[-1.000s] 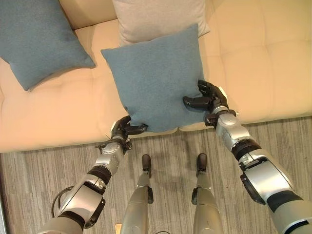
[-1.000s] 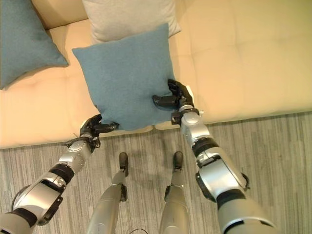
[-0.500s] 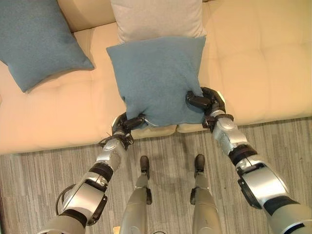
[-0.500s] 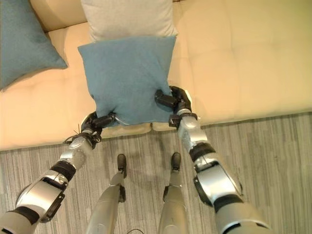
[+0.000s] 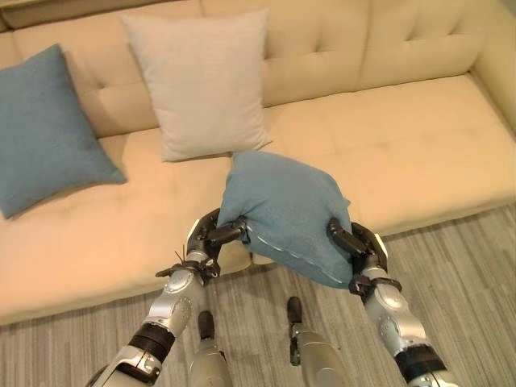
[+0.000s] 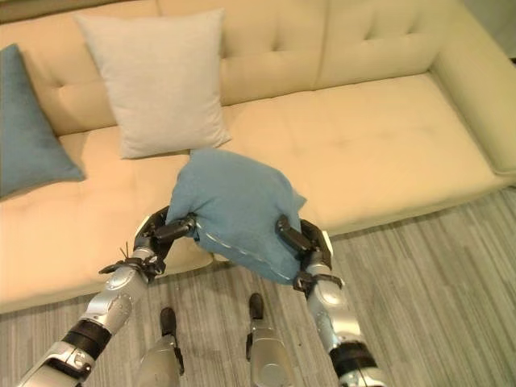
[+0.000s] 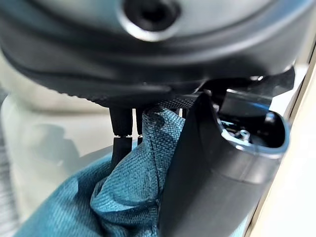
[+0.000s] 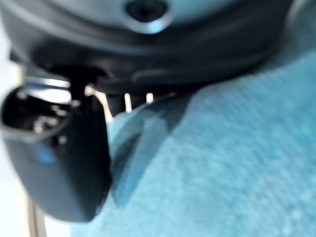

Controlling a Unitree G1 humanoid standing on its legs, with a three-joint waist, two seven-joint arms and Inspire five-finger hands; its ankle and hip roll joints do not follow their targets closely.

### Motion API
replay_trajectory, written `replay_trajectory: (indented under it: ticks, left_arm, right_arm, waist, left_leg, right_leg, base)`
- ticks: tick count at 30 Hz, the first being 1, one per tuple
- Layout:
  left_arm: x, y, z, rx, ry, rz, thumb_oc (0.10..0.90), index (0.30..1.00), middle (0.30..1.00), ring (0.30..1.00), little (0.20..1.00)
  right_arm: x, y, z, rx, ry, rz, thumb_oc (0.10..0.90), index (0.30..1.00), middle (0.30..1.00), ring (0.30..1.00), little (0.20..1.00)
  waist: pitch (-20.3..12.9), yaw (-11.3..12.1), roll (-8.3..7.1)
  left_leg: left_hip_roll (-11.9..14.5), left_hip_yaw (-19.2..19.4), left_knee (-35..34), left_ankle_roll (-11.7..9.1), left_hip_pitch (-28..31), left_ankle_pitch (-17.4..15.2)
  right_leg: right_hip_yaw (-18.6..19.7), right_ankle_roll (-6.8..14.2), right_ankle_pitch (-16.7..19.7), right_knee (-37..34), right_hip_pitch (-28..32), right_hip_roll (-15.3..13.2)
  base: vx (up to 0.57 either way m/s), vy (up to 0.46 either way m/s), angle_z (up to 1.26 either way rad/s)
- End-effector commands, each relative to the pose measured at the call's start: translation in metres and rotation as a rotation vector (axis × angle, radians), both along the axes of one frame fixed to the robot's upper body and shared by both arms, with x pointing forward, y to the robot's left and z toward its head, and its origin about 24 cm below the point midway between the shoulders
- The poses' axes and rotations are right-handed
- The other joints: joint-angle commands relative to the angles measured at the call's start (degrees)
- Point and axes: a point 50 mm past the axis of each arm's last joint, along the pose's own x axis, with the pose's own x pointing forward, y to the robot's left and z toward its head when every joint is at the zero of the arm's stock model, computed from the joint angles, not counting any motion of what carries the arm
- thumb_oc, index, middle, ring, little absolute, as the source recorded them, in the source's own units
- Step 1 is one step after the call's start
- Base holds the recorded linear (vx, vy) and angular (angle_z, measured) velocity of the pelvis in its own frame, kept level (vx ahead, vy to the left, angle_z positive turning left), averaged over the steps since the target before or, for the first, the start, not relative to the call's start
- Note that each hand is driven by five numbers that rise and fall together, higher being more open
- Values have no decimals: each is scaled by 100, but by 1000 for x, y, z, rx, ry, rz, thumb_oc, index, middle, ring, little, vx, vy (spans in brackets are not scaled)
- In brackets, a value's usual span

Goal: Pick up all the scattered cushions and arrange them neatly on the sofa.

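Note:
I hold a blue cushion (image 5: 282,211) between both hands, lifted a little above the front edge of the cream sofa (image 5: 419,137). My left hand (image 5: 211,236) pinches its near left corner, and the blue cloth (image 7: 133,187) bunches between thumb and fingers. My right hand (image 5: 352,239) grips its near right corner (image 8: 222,163). A beige cushion (image 5: 201,81) leans upright against the sofa back, just beyond the held one. Another blue cushion (image 5: 44,129) leans at the sofa's left end.
The sofa seat to the right (image 6: 379,137) is bare up to the right armrest (image 6: 484,89). Grey striped floor (image 5: 468,266) runs along the sofa's front edge.
The view has tilted up, so the sofa back now shows. Both hands have drawn the blue cushion up off the seat towards me, and it now hangs crumpled between them.

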Motion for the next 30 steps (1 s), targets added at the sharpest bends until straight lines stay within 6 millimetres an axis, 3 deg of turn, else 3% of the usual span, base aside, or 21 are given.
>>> replay_trajectory:
  ticks: [1, 4, 5, 6, 7, 8, 9, 12, 13, 16, 20, 22, 24, 25, 26, 27, 28, 29, 30]
  left_arm:
    - [-6, -31, 39, -163, -271, -130, 400, 300, 300, 300, 300]
    - [-15, -38, 33, -235, -249, -144, 400, 300, 300, 300, 300]
    - [-15, -39, 35, -248, -262, -152, 400, 300, 300, 300, 300]
    - [-15, -39, 35, -248, -262, -152, 400, 300, 300, 300, 300]
    - [-15, -43, 35, -240, -260, -169, 400, 300, 300, 300, 300]
    - [-13, -48, 36, -233, -263, -184, 400, 300, 300, 300, 300]
    - [-12, -46, 40, -220, -278, -181, 400, 300, 300, 300, 300]
    - [-12, -48, 37, -208, -263, -181, 400, 300, 300, 300, 300]
    - [-14, -47, 34, -199, -250, -181, 400, 300, 300, 300, 300]
    - [-19, -47, 23, -187, -201, -187, 400, 300, 300, 300, 300]
    - [-23, -44, 18, -177, -180, -183, 400, 300, 300, 300, 300]
    - [-22, -40, 14, -163, -164, -169, 400, 300, 300, 300, 300]
    - [-23, -38, 13, -142, -162, -176, 400, 300, 300, 300, 300]
    - [-23, -38, 11, -118, -157, -178, 400, 300, 300, 300, 300]
    - [-23, -38, 10, -118, -156, -179, 400, 300, 300, 300, 300]
    - [-23, -39, 8, -103, -148, -184, 400, 300, 300, 300, 300]
    - [-22, -39, 6, -88, -136, -174, 400, 300, 300, 300, 300]
    - [-21, -39, 6, -88, -136, -174, 400, 300, 300, 300, 300]
    - [-21, -38, 6, -80, -137, -171, 400, 300, 300, 300, 300]
  right_arm:
    - [3, 8, 42, -6, -255, 84, 400, 300, 300, 300, 300]
    - [-6, 4, 36, -10, -235, 74, 400, 300, 300, 300, 300]
    - [-9, 1, 33, 2, -226, 53, 400, 300, 300, 300, 300]
    - [-9, 1, 33, 2, -226, 53, 400, 300, 300, 300, 300]
    - [-10, 0, 30, -5, -214, 43, 400, 300, 300, 300, 300]
    - [-11, 0, 29, -14, -207, 35, 400, 300, 300, 300, 300]
    - [-12, 2, 28, -11, -206, 42, 400, 300, 300, 300, 300]
    - [-21, 1, 18, -24, -162, 30, 400, 300, 300, 300, 300]
    - [-24, 0, 16, -22, -149, 34, 400, 300, 300, 300, 300]
    - [-27, -2, 7, -29, -98, 34, 400, 300, 300, 300, 300]
    - [-27, 0, 2, -10, -66, 48, 400, 300, 300, 300, 300]
    - [-28, 2, 1, -1, -63, 55, 400, 300, 300, 300, 300]
    - [-33, -1, -1, 1, -50, 44, 400, 300, 300, 300, 300]
    - [-35, -3, -3, 3, -44, 32, 400, 300, 300, 300, 300]
    - [-35, -3, -3, 3, -43, 31, 400, 300, 300, 300, 300]
    - [-37, -6, -5, -9, -30, 23, 400, 300, 300, 300, 300]
    - [-36, -5, -6, -2, -31, 13, 400, 300, 300, 300, 300]
    - [-36, -5, -6, -2, -32, 12, 400, 300, 300, 300, 300]
    - [-36, -6, -6, -3, -32, 8, 400, 300, 300, 300, 300]
  waist:
    - [-1475, -148, 206]
    - [-1570, -387, 360]
    - [-1646, -524, 330]
    - [-1655, -499, 329]
    - [-1649, -581, 292]
    - [-1593, -628, 300]
    - [-1552, -625, 310]
    - [-1360, -556, 468]
    - [-1368, -544, 485]
    - [-1488, -445, 642]
    - [-1666, -314, 773]
    - [-1743, -263, 758]
    - [-1769, -301, 724]
    - [-1760, -343, 723]
    - [-1781, -328, 751]
    - [-1760, -392, 773]
    - [-1750, -388, 700]
    - [-1737, -388, 724]
    - [-1722, -370, 664]
  left_leg:
    - [-864, -843, 1152, 171, 108, -779]
    - [-1176, -905, 349, 441, 531, -1272]
    - [-1289, -722, 71, 557, 581, -1284]
    - [-1289, -698, 58, 559, 584, -1281]
    - [-1365, -558, 8, 618, 557, -1271]
    - [-1331, -371, -7, 632, 535, -1248]
    - [-1278, -250, -38, 637, 475, -1174]
    - [-904, 456, -52, 659, 421, -999]
    - [-833, 576, -114, 670, 478, -989]
    - [-521, 1249, -116, 610, 476, -906]
    - [-222, 1933, -159, 401, 515, -796]
    - [5, 2285, -216, 249, 665, -745]
    - [330, 2379, -75, 39, 735, -668]
    - [585, 2475, 11, -43, 645, -237]
    - [589, 2388, 9, -111, 692, -341]
    - [1035, 2313, 240, -214, 682, 174]
    - [1346, 2162, 580, -236, 640, 656]
    - [1401, 2138, 603, -279, 628, 678]
    - [1509, 1992, 923, -176, 496, 708]
  right_leg:
    - [188, 361, -332, -26, 118, 183]
    - [627, 542, -76, 2, -129, 384]
    - [824, 736, 231, -69, -375, 387]
    - [847, 738, 236, -69, -385, 394]
    - [932, 872, 455, -107, -528, 383]
    - [773, 981, 595, -69, -691, 368]
    - [507, 986, 506, -49, -813, 259]
    - [-937, 630, -174, 471, -583, -320]
    - [-1030, 527, -234, 552, -531, -411]
    - [-1284, 513, -463, 838, -103, -888]
    - [-1379, 778, -117, 528, 275, -1605]
    - [-1567, 866, -64, 241, 388, -1750]
    - [-1597, 969, -384, 114, 467, -1582]
    - [-1555, 856, -356, 141, 351, -1391]
    - [-1517, 906, -465, 171, 388, -1375]
    - [-1402, 724, -688, 198, 365, -987]
    - [-1335, 588, -786, 162, 457, -676]
    - [-1348, 558, -793, 154, 468, -625]
    - [-1321, 462, -823, 110, 528, -535]
  base:
    - [-126, 48, -107]
    - [-203, 83, -138]
    - [-193, 84, -80]
    - [-225, 40, -80]
    - [-201, -36, -99]
    - [-300, -43, -105]
    - [-326, -83, -131]
    - [-297, -137, -148]
    - [-223, -175, -110]
    - [-151, -224, -138]
    - [-32, -302, -132]
    - [114, -466, -144]
    - [166, -516, -116]
    - [137, -316, -65]
    - [154, -538, -58]
    - [254, -583, -91]
    - [183, -618, -91]
    - [126, -416, -79]
    - [137, -565, -61]
